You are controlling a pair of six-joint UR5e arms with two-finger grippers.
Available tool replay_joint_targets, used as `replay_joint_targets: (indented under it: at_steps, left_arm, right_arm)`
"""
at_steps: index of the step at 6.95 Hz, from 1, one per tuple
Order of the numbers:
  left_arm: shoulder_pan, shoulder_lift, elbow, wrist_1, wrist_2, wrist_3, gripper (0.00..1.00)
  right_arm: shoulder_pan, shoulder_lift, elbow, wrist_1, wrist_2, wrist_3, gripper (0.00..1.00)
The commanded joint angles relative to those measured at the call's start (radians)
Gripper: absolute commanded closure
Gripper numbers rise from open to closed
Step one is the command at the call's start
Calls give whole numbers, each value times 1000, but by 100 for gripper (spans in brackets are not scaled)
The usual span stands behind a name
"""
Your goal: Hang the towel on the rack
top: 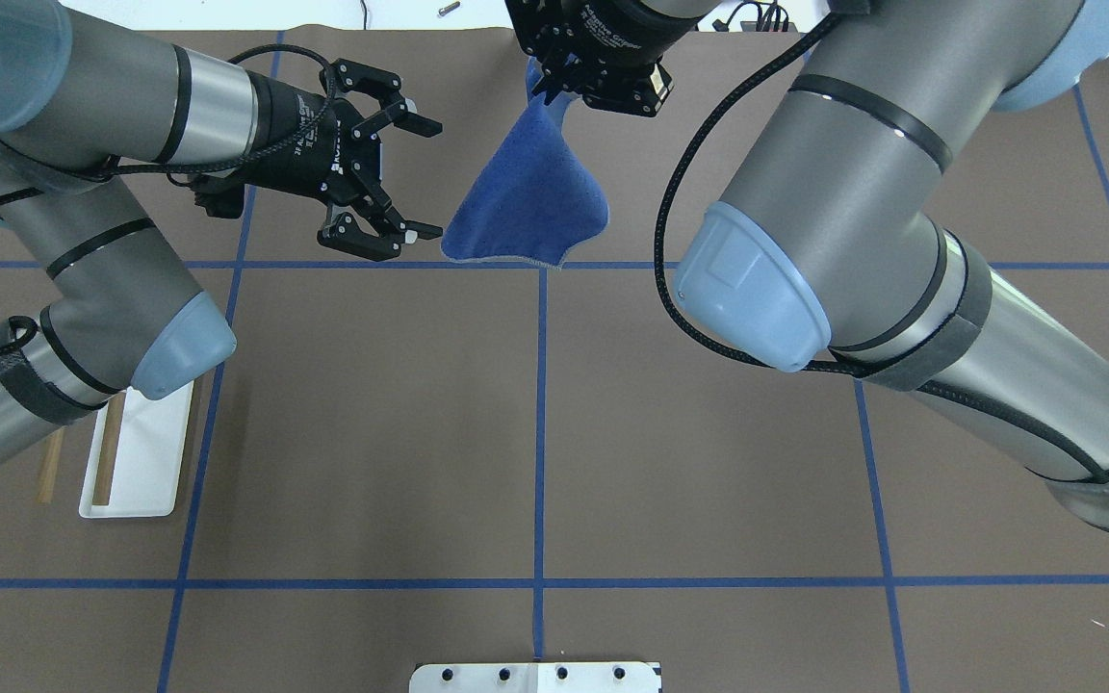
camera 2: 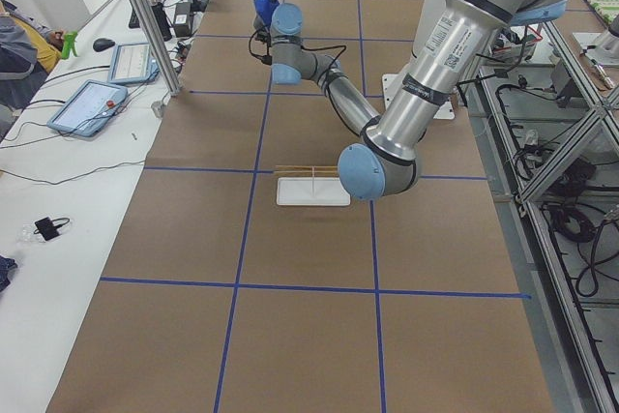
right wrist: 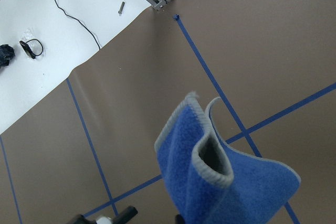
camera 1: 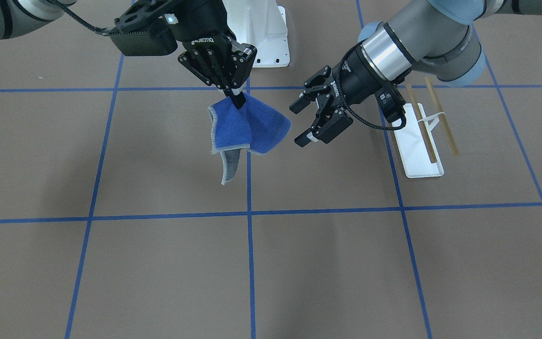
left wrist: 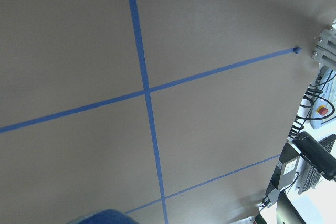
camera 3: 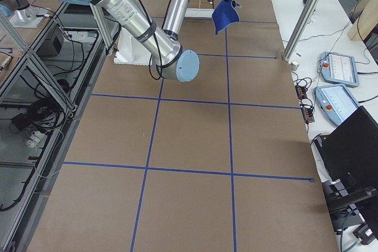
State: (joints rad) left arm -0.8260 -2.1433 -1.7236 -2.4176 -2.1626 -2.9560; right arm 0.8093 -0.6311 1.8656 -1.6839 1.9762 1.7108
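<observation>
**One towel aloft, one rack well off to my left**

There is one towel (camera 1: 257, 127), and my right gripper (camera 1: 236, 97) has it pinched at its top, fingers pressed together on the cloth. It hangs free in the air above the table (camera 1: 158, 263), over the middle blue tape line (camera 1: 251, 263). Its long axis runs up and down, with the pinched end uppermost and the loose folds pointing at the table. The blue face is outward, and a grey strip of the other face trails lowest.

My left gripper (camera 1: 299, 125) sits just beside the towel, not touching it. It is turned sideways towards the cloth, its two fingers spread with nothing between them.

There is one rack (camera 1: 410, 153), with two wooden rods (camera 1: 422, 126). It stands on the table under my left arm, well apart from the towel. The rods lie parallel along the length of the white base, and nothing hangs on them.
</observation>
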Motion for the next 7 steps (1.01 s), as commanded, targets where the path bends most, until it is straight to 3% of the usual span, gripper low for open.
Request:
replay_joint_targets:
  at_steps: [1,3,4,5,6,7]
  left_arm:
    - [22,-1,-22,2,51,-76,2]
    - [37,0,-21,2,72,-78,2]
    - [37,0,-19,2,72,-77,7]
    - [37,0,-21,2,72,-75,36]
    - [37,3,-21,0,72,-77,78]
    - [36,5,-24,-6,70,-75,100]
  right_arm:
    - [1,4,-5,39,-23,64,100]
    - [4,5,0,84,-23,111,100]
    - [4,5,3,85,-23,110,100]
    - [4,5,4,85,-23,110,100]
    - [4,5,6,85,-22,110,100]
    - [4,5,6,85,-22,110,100]
